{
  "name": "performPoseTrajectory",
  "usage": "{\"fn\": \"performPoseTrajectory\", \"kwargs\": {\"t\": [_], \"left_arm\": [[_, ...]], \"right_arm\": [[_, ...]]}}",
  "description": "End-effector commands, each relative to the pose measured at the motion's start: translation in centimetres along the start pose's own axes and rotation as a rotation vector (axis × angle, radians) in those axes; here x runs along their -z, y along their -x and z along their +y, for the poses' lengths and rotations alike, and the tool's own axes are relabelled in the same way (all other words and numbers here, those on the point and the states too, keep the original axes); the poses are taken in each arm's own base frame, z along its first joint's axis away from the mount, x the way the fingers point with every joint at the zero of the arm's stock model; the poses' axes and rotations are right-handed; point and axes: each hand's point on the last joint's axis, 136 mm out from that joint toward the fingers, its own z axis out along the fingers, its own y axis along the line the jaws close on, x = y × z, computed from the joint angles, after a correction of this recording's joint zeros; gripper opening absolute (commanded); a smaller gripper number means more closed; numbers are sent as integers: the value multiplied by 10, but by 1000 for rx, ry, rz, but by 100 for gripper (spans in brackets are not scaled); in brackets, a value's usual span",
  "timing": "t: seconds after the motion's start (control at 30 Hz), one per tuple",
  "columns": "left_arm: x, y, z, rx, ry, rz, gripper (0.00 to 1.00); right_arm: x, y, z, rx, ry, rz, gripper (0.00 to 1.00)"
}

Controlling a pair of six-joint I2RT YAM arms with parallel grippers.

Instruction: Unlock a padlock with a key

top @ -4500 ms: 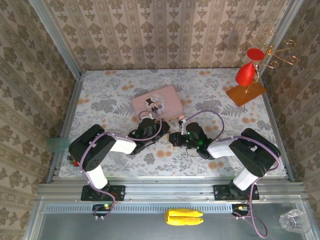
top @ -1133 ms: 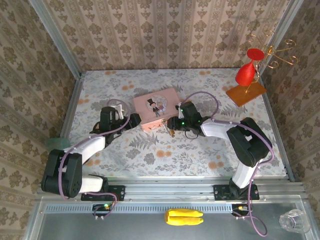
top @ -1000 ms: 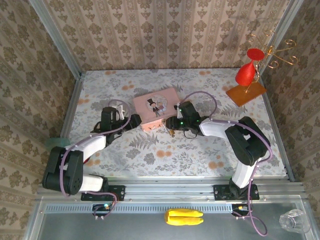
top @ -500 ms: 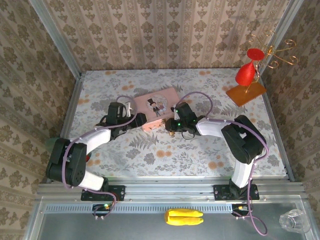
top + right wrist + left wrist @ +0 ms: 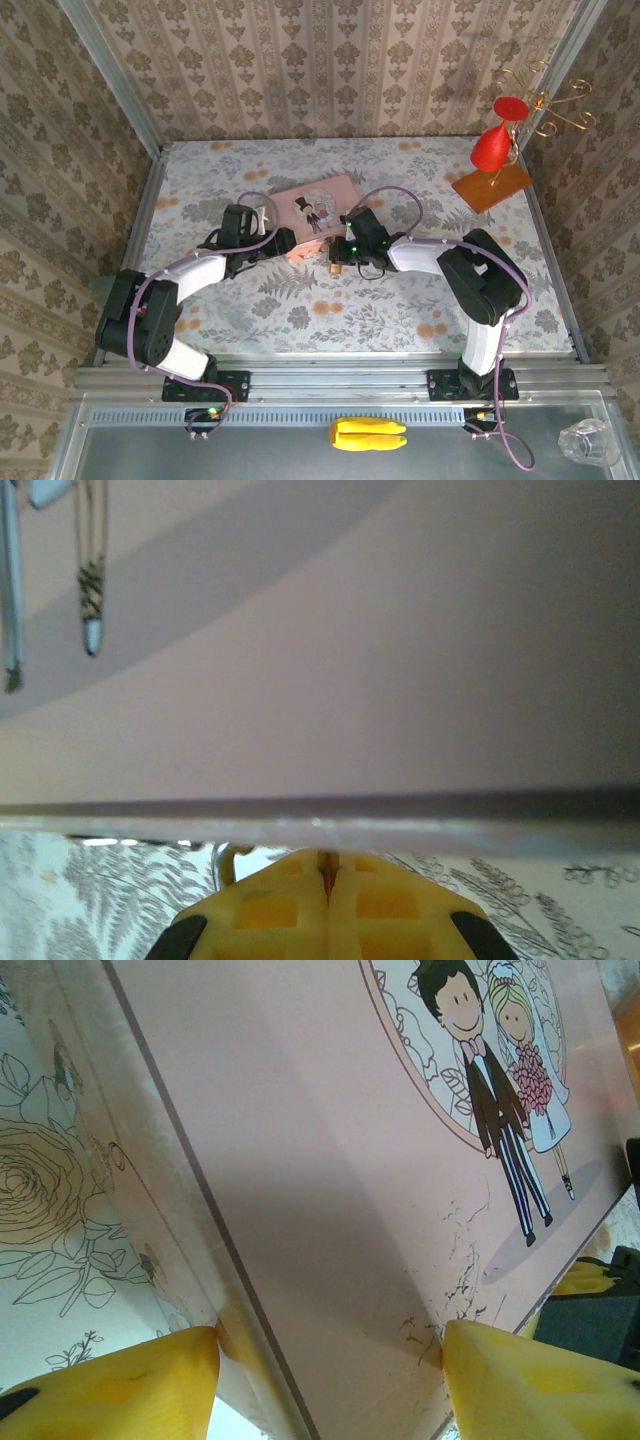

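The pink tin lies mid-table. My left gripper is at its near-left corner. In the left wrist view its yellow fingers straddle that corner of the tin, both tips touching it. My right gripper is at the tin's near edge, and the tiny brass padlock lies just under its tip. In the right wrist view the right gripper is shut on a thin brown sliver, the key. A thin curved metal loop shows to the left, beneath the tin's rim.
A red ornament on a gold wire stand with a wooden base stands at the back right. Patterned walls close in the table on three sides. A yellow object and a glass sit on the metal shelf in front.
Both arms have reached out from near the front edge to the tin. Over the last second the left gripper slid right onto the tin's corner and the right gripper crept left.
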Motion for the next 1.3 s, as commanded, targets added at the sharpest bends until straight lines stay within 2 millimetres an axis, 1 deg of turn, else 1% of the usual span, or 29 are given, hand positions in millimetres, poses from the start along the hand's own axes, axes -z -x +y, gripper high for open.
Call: {"fn": "performPoseTrajectory", "kwargs": {"t": [0.0,0.1,0.17,0.27,0.3,0.33,0.47,0.7,0.93,1.27], "left_arm": [[-2,-19,19,10,84,41,61],[-4,-23,18,20,77,39,61],[-7,-27,13,7,72,51,61],[-11,-32,7,-9,75,63,61],[-11,-32,9,-2,83,63,61],[-14,-39,2,-16,75,77,60],[-17,-43,-6,-15,59,73,58],[-21,-44,-12,-8,58,56,56],[-19,-44,-5,2,84,19,57],[-16,-43,-1,11,101,-8,57]], "right_arm": [[-1,-5,6,-189,55,-23,0],[-2,-6,-2,-237,10,-52,0],[-3,-6,-7,-267,-8,-70,0],[-2,-4,-6,-327,17,-99,0],[-1,-2,-6,-347,25,-109,0],[0,-1,-4,-370,36,-120,0],[12,11,2,-434,69,-168,0],[31,31,-7,-580,122,-270,0],[42,45,-4,-624,144,-323,0],[52,57,-18,-652,141,-362,0]]}}
